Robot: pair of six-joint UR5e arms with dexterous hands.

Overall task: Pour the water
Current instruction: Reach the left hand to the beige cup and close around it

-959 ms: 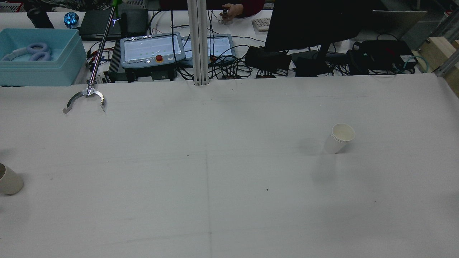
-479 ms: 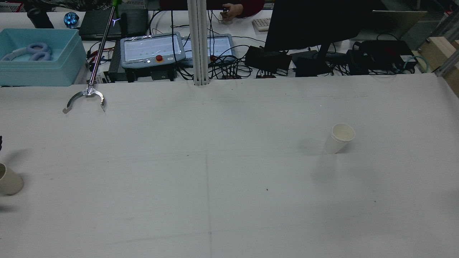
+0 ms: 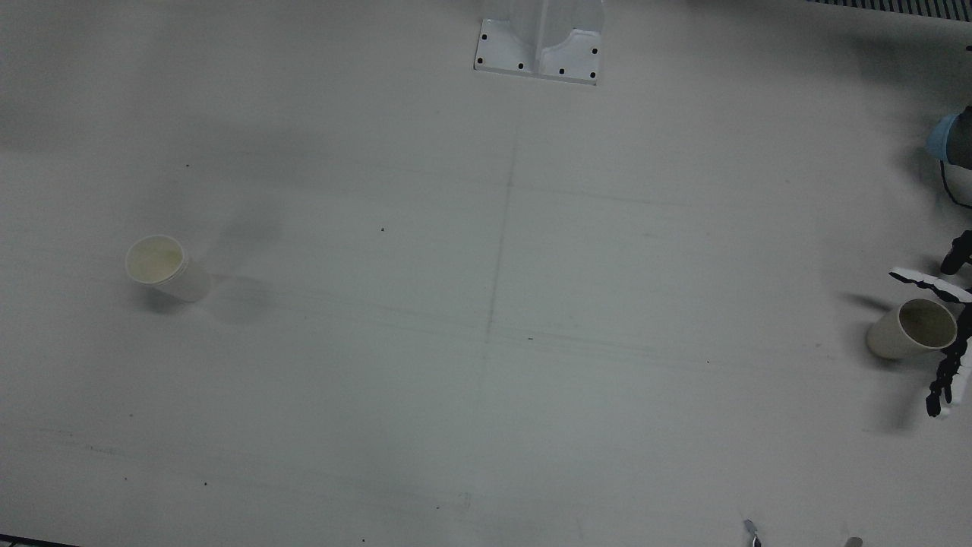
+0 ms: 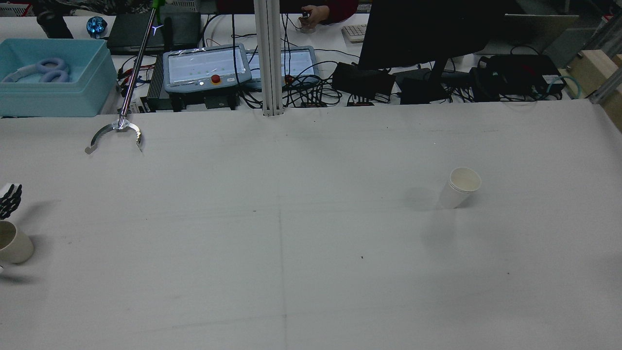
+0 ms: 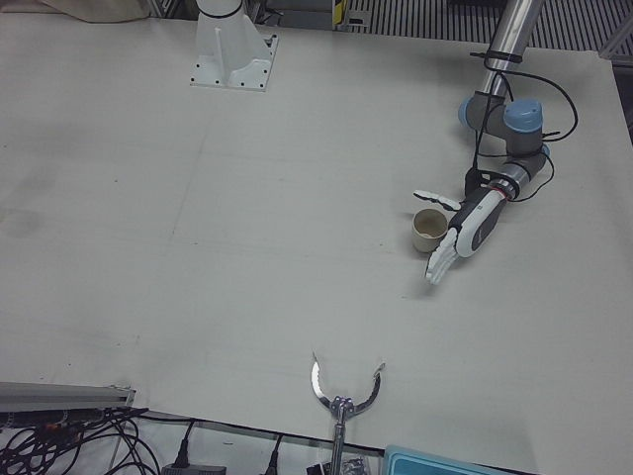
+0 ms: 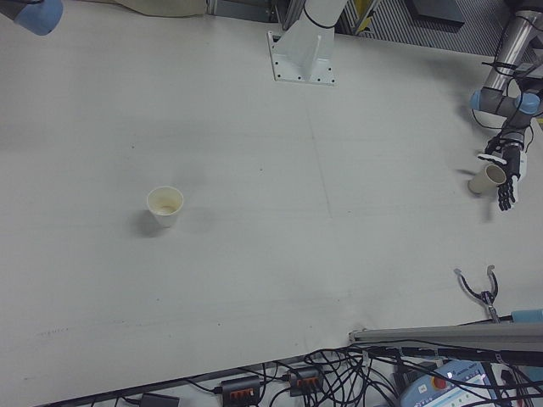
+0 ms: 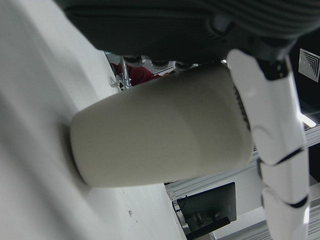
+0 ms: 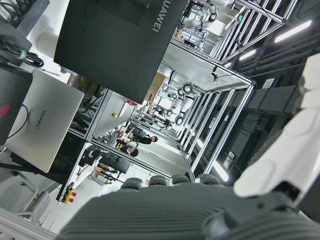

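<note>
The left hand [image 5: 463,230], fingers spread and holding nothing, brackets the beige cup [image 5: 427,229] right of the table's [image 5: 247,247] centre in the left-front view. Close evenly around mid-wall, gently, keeping it upright. The white cup [image 3: 161,266] waits near 9 o'clock in the front view. The right hand's fingers are spread.

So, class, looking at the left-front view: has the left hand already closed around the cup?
No. The left hand sits beside the cup with its fingers spread apart, not wrapped around it.
</note>
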